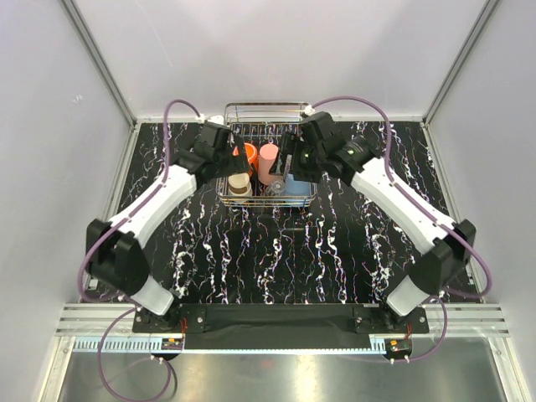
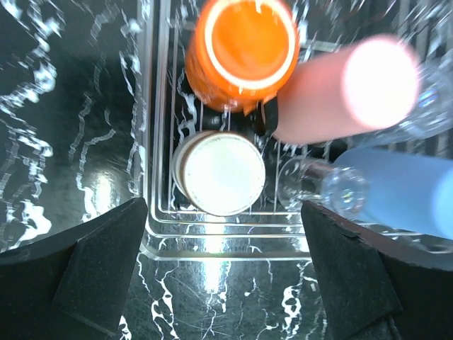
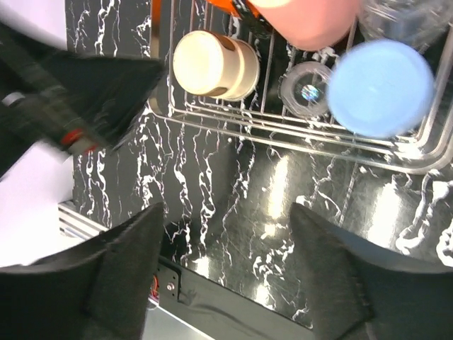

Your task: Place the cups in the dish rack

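Black marble tabletop with white veins, plain white walls around it. Dish rack sits upper centre of the top view, at the table's far edge. All the cups I can see are inside it.

- orange mug: back left, top edge cut off in the left wrist view
- salmon-pink tumbler: just beside the mug, blurred
- beige cup: front left corner
- clear glass: front row between beige cup and light blue cup, hard to make out
- light blue cup runs out of frame on the right
- upper right of the left wrist view: more clear glass, too blurred to count

Left gripper: jaws spread wide, nothing between them, above the rack's front left corner.
Right gripper: jaws also wide, empty, above the cups in the front part of the rack.

In the top view both wrists cover the rack's sides and hide the fingers. Left arm is a dark smear at the left of the right wrist view.
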Tool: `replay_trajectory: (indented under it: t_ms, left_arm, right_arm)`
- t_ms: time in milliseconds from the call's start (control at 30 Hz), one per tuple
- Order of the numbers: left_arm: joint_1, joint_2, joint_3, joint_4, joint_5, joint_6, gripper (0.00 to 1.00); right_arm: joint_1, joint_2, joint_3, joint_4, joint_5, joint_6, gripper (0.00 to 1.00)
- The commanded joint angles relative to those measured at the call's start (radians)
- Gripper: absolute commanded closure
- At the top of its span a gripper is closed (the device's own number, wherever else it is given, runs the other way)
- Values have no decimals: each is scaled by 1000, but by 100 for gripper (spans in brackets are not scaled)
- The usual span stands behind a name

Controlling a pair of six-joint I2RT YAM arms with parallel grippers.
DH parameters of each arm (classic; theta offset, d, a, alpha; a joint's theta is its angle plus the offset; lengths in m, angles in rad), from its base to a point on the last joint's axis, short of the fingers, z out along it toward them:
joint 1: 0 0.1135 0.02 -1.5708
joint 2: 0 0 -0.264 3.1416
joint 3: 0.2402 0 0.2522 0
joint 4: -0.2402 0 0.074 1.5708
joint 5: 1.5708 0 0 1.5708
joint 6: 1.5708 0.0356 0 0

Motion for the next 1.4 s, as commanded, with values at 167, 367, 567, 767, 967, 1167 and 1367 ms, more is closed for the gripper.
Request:
replay_trajectory:
  t_ms: [167, 367, 567, 767, 967, 1167, 1367]
  left_arm:
    - [72, -202, -61, 66, 73, 14, 3]
    - [103, -219, -75, 78, 144, -11, 4]
    - [114, -219, -83, 84, 182, -22, 5]
    - [116, -228, -95, 98, 201, -28, 5]
    - [116, -227, -96, 98, 201, -29, 6]
    - [119, -224, -100, 101, 201, -29, 6]
    - [122, -214, -103, 104, 201, -31, 6]
  right_arm:
    - [62, 233, 224, -50, 87, -33, 48]
    - [63, 373, 325, -109, 179, -41, 67]
    - [63, 491, 437, -215, 279, -47, 80]
    - [63, 537, 475, -241, 316, -65, 96]
    - [63, 566, 478, -246, 325, -67, 100]
    - [63, 580, 448, -217, 333, -75, 100]
    - [63, 575, 413, -166, 325, -98, 100]
